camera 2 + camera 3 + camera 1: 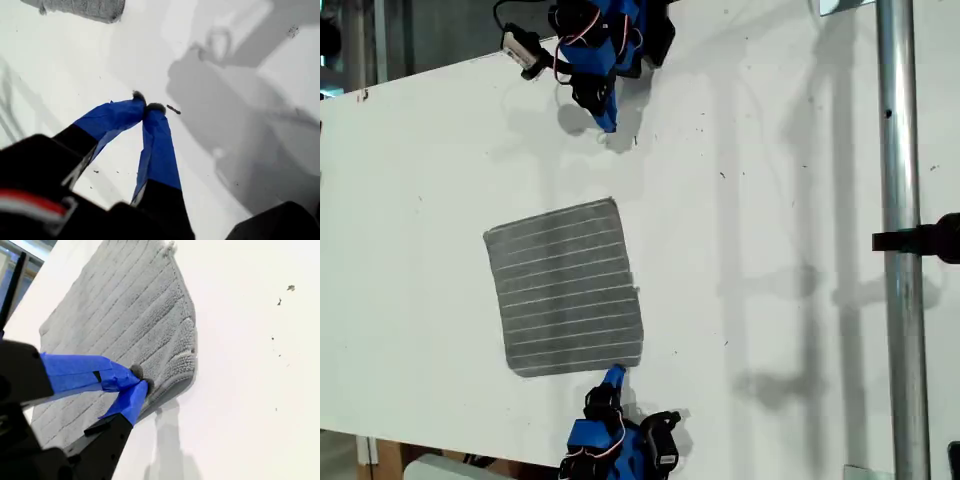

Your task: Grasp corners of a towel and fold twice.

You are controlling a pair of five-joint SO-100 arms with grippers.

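The towel [565, 290] is a grey cloth with thin white stripes, lying flat on the white table [770, 200] left of centre in the exterior view. Its edge looks doubled and thick in the second wrist view. My second gripper [141, 377] [613, 375] is shut, its blue tips meeting on the towel [115, 315] near one corner [189, 362]. I cannot tell whether cloth is pinched between them. My first gripper [149, 102] [605, 120] is shut over bare table, well short of the towel's far corner [613, 202]. Only a strip of towel [85, 7] shows in the first wrist view.
A metal pole [900, 250] with a black clamp [920, 240] runs down the exterior view's right side. Both arm bases stand at the table's edges, at the exterior view's top and bottom. Small dark specks [173, 109] dot the table.
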